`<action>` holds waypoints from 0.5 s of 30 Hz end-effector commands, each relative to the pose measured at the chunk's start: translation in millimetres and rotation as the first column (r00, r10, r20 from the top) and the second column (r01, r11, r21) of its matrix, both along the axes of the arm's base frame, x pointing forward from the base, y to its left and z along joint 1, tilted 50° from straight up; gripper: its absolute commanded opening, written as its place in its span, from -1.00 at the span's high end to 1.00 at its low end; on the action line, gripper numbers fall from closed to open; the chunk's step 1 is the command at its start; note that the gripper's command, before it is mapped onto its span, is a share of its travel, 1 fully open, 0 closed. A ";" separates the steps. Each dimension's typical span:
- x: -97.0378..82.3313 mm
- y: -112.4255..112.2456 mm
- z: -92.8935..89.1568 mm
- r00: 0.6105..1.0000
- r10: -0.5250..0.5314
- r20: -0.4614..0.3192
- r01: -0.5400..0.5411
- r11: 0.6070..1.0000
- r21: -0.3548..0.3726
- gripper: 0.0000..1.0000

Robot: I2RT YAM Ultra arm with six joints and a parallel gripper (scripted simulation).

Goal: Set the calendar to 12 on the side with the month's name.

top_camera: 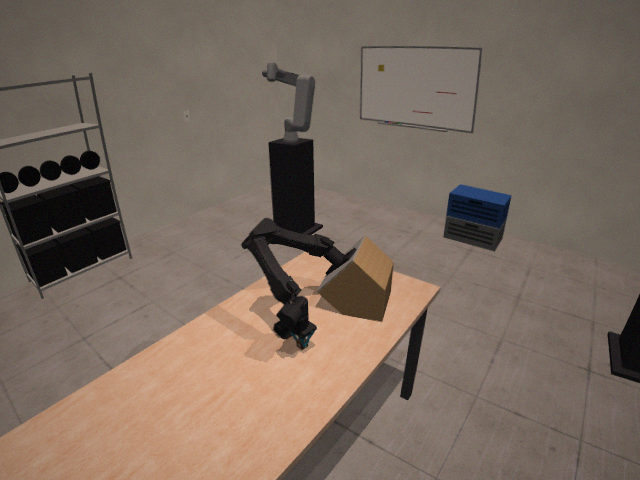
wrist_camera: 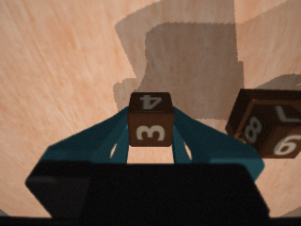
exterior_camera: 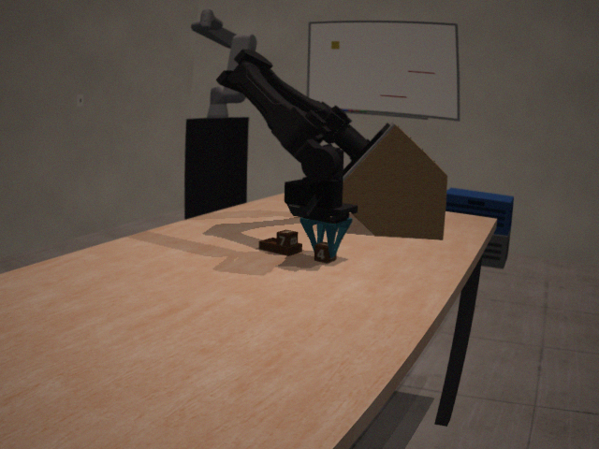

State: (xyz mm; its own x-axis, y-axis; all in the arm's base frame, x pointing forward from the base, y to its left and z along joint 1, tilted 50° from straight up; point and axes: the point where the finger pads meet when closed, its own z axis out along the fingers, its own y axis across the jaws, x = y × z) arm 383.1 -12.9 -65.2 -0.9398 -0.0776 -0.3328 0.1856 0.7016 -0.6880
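Observation:
My gripper (wrist_camera: pixel 150 113) with teal fingers is shut on a small dark brown number cube (wrist_camera: pixel 150 119). The cube shows a 3 toward the wrist camera and a 4 on the side beyond it. In the exterior view the held cube (exterior_camera: pixel 324 252) sits at or just above the table top with the 4 facing the camera, between my gripper's fingers (exterior_camera: pixel 325 246). A second brown cube (wrist_camera: pixel 268 123) showing 8, 9 and 7 stands in the dark tray (exterior_camera: pixel 280 245) to its side; in the exterior view this cube (exterior_camera: pixel 287 238) shows a 7. In the top view my gripper (top_camera: pixel 301 341) points down at mid table.
A large tan house-shaped box (exterior_camera: pixel 397 185) stands on the table right behind the arm, near the far right edge. The table's right edge lies some way from the work spot. A shelf rack (top_camera: pixel 51 180) and a blue crate (top_camera: pixel 478 215) stand off the table.

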 end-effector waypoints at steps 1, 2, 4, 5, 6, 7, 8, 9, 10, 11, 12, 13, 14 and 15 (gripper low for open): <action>-3.3 8.1 5.8 1.000 0.029 0.009 -0.029 1.000 0.001 0.45; -3.3 8.1 5.8 1.000 0.029 0.009 -0.029 1.000 0.001 0.45; -3.3 8.1 5.8 1.000 0.029 0.009 -0.029 1.000 0.001 0.45; -3.3 8.1 5.8 1.000 0.029 0.009 -0.029 1.000 0.001 0.45; -3.3 8.1 5.8 1.000 0.029 0.009 -0.029 1.000 0.001 0.45; -3.2 8.1 5.8 1.000 0.029 0.010 -0.029 1.000 0.001 0.45; -3.1 8.1 5.8 1.000 0.029 0.011 -0.029 1.000 0.001 0.45; -3.1 8.1 5.8 1.000 0.029 0.011 -0.029 1.000 0.001 0.45; -4.8 7.5 5.7 1.000 0.030 0.003 -0.030 1.000 -0.001 0.45; -5.2 7.3 5.6 1.000 0.030 0.001 -0.030 1.000 -0.002 0.45; -4.9 7.4 5.7 1.000 0.030 0.004 -0.030 1.000 -0.001 0.45; -4.5 7.6 5.7 1.000 0.031 0.008 -0.031 1.000 0.000 0.45; -4.5 7.6 5.7 1.000 0.031 0.008 -0.031 1.000 0.000 0.45; -4.5 7.6 5.7 1.000 0.031 0.008 -0.031 1.000 0.000 0.45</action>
State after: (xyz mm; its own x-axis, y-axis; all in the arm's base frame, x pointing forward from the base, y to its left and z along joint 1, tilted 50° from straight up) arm 377.8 -14.6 -66.7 -0.9434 -0.0804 -0.3219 0.1767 0.6992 -0.6927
